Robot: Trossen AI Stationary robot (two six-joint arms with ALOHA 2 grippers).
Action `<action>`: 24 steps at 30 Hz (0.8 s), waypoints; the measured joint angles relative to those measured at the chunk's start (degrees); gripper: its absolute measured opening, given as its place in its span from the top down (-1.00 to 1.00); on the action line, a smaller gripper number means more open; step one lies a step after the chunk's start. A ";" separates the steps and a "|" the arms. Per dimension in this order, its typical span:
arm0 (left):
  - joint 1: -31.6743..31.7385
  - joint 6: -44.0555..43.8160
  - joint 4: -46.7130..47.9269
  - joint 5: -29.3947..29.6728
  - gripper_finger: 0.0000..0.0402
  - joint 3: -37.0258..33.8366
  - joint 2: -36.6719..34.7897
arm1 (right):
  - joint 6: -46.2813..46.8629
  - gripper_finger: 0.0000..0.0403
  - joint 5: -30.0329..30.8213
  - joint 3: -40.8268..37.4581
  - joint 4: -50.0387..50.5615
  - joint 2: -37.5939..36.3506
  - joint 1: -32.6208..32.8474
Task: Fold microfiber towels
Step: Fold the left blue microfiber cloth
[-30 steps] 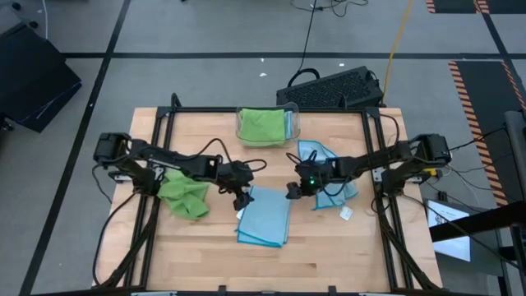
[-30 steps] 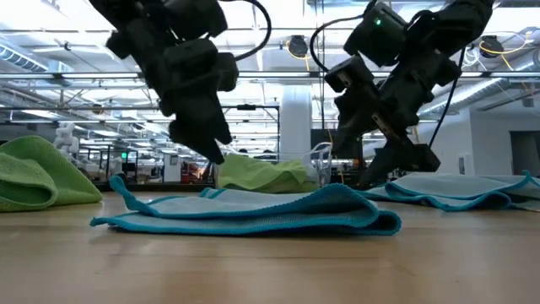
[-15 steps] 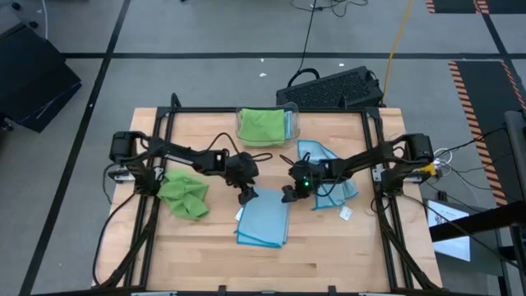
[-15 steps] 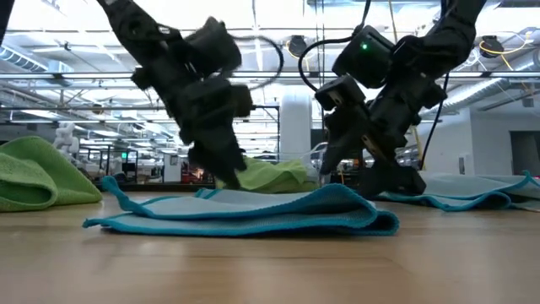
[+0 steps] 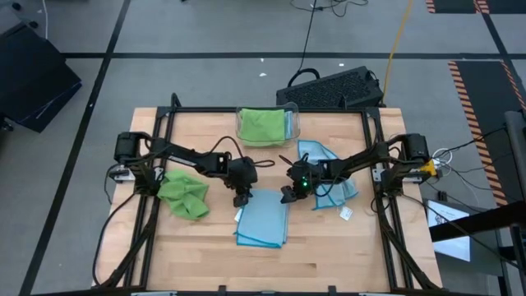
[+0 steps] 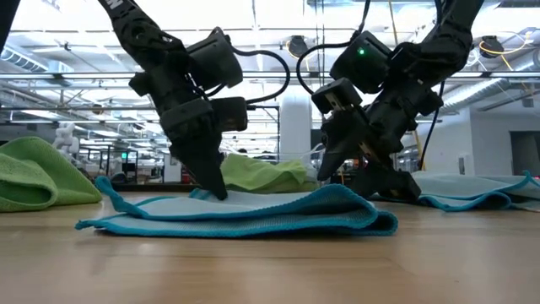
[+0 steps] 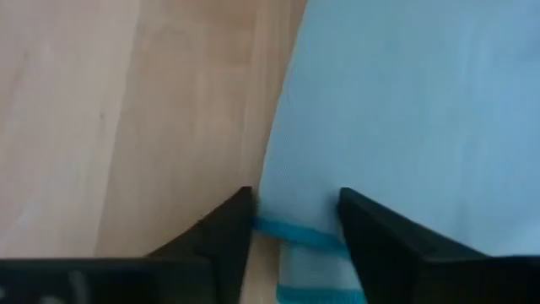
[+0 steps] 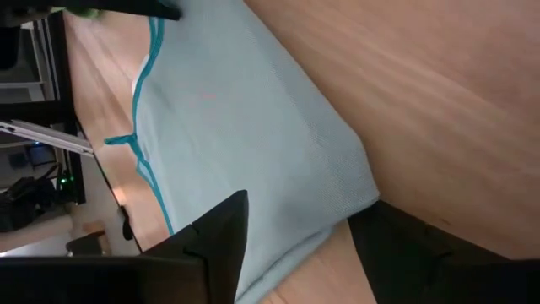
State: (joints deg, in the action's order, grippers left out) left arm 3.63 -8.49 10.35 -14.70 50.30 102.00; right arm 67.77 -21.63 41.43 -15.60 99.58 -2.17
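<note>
Worktop: we see a light wooden worktop filling the middle of the high view, a dark frame along its edges.
Folded blue towel: we find the folded light blue towel just below centre of the high view, flat on the wood; in the low view it lies across the lower middle.
Green towel: a crumpled lime green towel lies left of centre in the high view.
Second blue towel: another light blue towel, loosely heaped, lies right of centre, partly under the right arm.
Bin: a clear plastic bin at upper centre holds a green towel with a blue one at its right side.
Left gripper: we place the left gripper at the folded towel's upper left corner; in its wrist view its fingers straddle the teal hem, part open, not clenched on it.
Right gripper: the right gripper is at the same towel's upper right corner; its fingers stand apart either side of the cloth's corner, not pinching.
</note>
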 joint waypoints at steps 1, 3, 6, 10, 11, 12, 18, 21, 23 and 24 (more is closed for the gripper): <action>-0.34 0.47 0.41 0.43 0.21 -0.01 -0.01 | -0.09 0.03 -0.08 -0.02 0.27 -0.34 -0.21; -0.94 1.51 0.99 0.84 0.40 -0.05 -0.01 | -1.09 0.00 0.02 -0.04 1.07 -1.01 -0.54; -1.44 2.53 1.30 0.76 0.70 -0.11 -0.01 | -2.67 -0.12 0.53 -0.20 2.87 -3.15 -1.47; -1.65 2.25 1.51 -0.55 0.94 -0.17 0.02 | -5.34 -0.34 0.72 -0.16 6.31 -5.95 -3.15; -1.65 2.19 1.51 -0.61 0.93 -0.17 0.04 | -6.23 -0.40 0.79 -0.16 7.20 -6.16 -3.53; -1.70 2.22 1.50 -0.58 0.91 -0.17 0.04 | -7.29 -0.44 0.79 -0.16 7.71 -6.17 -3.86; -1.74 3.10 1.49 -0.33 0.96 -0.22 0.06 | -11.87 -0.50 -0.24 -0.05 3.66 -3.13 -4.03; -1.74 3.28 1.42 -0.24 0.94 -0.22 0.10 | -12.54 -0.45 -1.53 0.15 1.37 -1.15 -3.45; -1.76 3.56 1.44 0.12 0.92 -0.17 0.10 | -12.97 -0.40 -1.50 0.30 1.38 -0.46 -3.15; -1.78 3.61 1.39 0.18 0.91 -0.17 0.10 | -13.11 -0.37 -1.05 0.30 1.38 -0.14 -2.95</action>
State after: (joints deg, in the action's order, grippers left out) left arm 1.85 -4.89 11.74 -14.52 50.13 102.10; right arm 54.66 -22.69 41.74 -14.22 99.44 -5.13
